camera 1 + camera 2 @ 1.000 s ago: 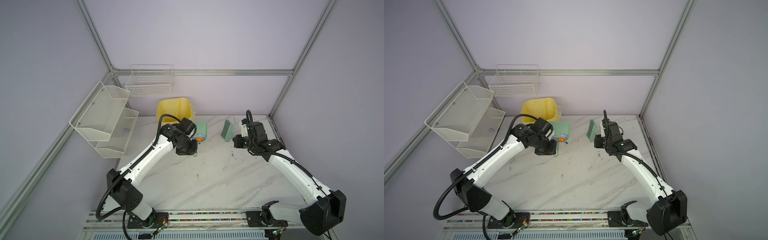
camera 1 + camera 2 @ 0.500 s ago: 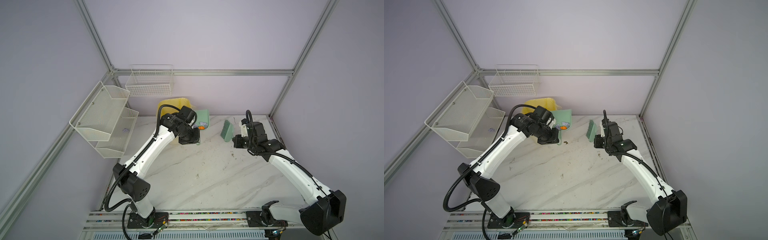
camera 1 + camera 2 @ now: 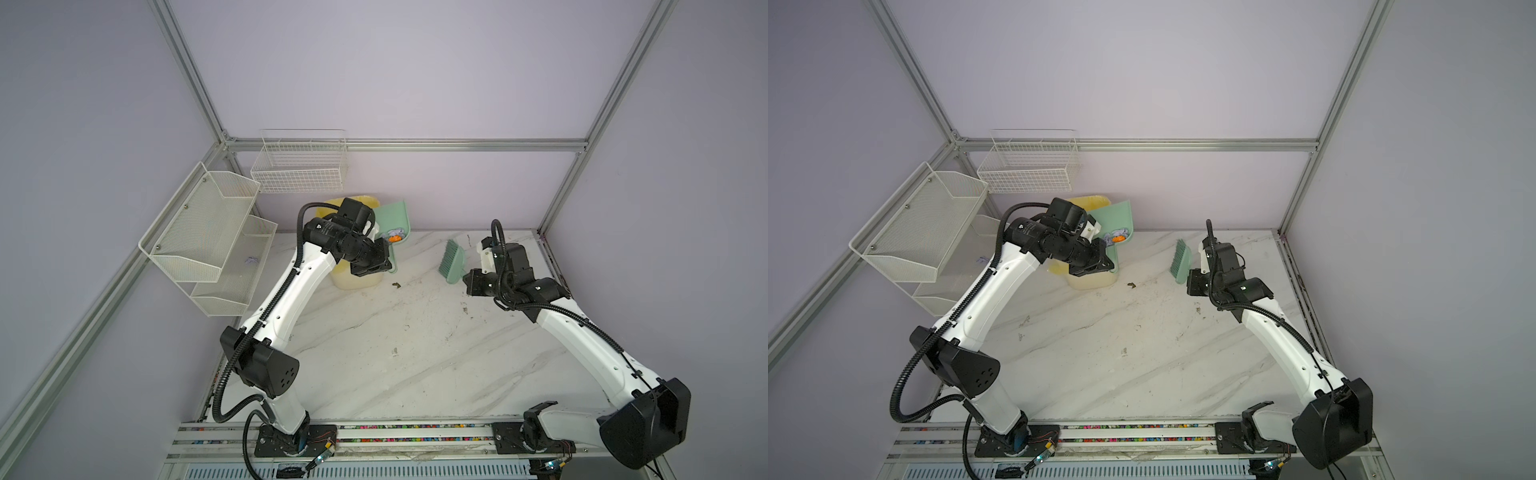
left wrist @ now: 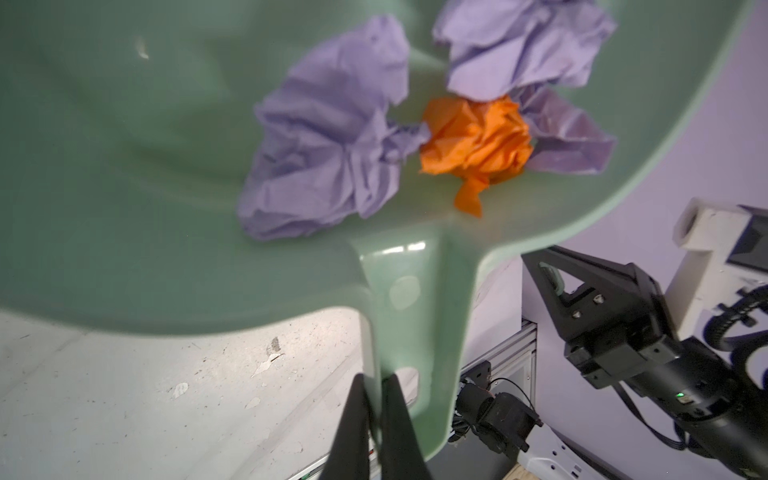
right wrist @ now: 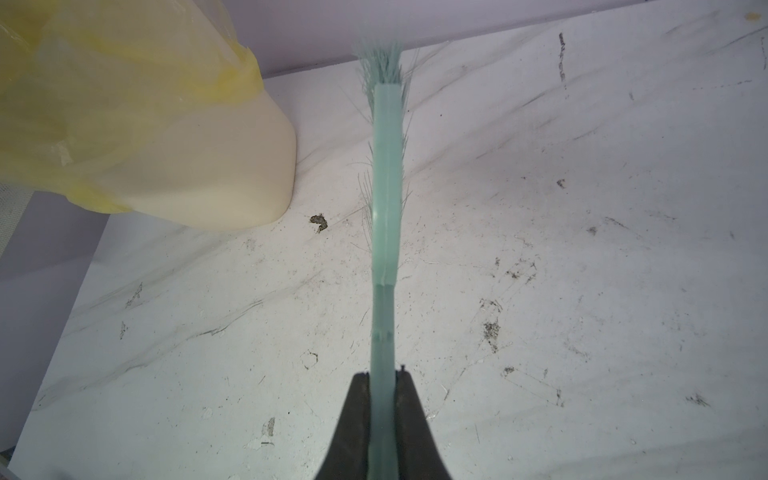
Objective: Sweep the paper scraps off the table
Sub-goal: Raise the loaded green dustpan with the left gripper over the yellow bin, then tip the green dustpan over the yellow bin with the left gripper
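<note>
2 grippers, both clamped: left gripper (image 4: 374, 384) pinches the dustpan (image 4: 124, 208) by its handle, right gripper (image 5: 382, 378) pinches the brush (image 5: 386, 187), held edge-on above the table (image 5: 582, 291). In the pan's back, by the handle, lie the paper scraps (image 4: 473, 137): 1 orange wad w/ lilac ones round it. Pan's raised near the yellow-lined bin (image 5: 166, 145). Looks like the dump step. Do it well: lip over the bin mouth 1st, then tip slowly so nothing skips past the rim.
</note>
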`<state>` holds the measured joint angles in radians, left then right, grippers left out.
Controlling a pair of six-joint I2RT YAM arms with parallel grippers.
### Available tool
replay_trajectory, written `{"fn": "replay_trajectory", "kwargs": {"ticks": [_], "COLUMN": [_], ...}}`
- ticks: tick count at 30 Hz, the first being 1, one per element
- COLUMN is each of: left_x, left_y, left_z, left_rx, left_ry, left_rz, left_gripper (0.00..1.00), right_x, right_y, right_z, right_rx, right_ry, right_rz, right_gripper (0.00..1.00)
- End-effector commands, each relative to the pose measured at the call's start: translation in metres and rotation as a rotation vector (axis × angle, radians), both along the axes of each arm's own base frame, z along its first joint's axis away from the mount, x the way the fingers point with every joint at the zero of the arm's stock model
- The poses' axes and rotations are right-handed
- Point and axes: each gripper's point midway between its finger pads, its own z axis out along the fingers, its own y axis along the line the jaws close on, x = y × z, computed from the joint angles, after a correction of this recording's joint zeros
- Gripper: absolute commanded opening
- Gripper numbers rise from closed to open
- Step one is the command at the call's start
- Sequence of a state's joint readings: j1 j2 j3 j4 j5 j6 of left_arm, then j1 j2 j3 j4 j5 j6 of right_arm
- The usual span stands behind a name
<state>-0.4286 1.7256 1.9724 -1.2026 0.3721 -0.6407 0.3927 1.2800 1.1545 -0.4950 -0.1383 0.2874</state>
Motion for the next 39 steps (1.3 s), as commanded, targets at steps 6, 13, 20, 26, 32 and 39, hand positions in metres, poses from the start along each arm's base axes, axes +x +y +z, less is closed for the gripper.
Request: {"fn": "replay_trajectory", "kwargs": {"ticks": [6, 13, 20, 26, 32, 39], "left_x": [0.015, 0.019, 0.023, 0.025, 0.027, 0.025], "left_y": [0.0, 0.005, 0.013, 0.02, 0.03, 0.046], "left_z": [0.066, 0.065, 0.064, 0.071, 0.088, 0.099], "left_rx": [-0.367, -0.532, -0.684, -0.74, -0.929, -1.185], "left_ry": [-0.109, -0.076, -0.062, -0.079, -0.102, -0.102], "left_rz": [0.01, 0.006, -0.001, -0.024, -0.055, -0.076], "left_gripper": [0.0, 0.0, 0.0, 0.0, 0.0, 0.0], "right_x": [0.005, 0.003, 0.003, 0.002, 0.002, 0.002], "right_y": [0.006, 0.011, 0.013, 0.014, 0.012, 0.011], "right_z": [0.02, 0.02, 0.023, 0.02, 0.023, 0.024], "right_rx": [0.042, 0.063, 0.075, 0.083, 0.085, 0.082], "right_ry": [-0.053, -0.057, -0.059, -0.053, -0.059, -0.061], "right_rz": [0.019, 0.04, 0.049, 0.047, 0.039, 0.034], "right_gripper": [0.0, 0.0, 0.0, 0.0, 0.0, 0.0]}}
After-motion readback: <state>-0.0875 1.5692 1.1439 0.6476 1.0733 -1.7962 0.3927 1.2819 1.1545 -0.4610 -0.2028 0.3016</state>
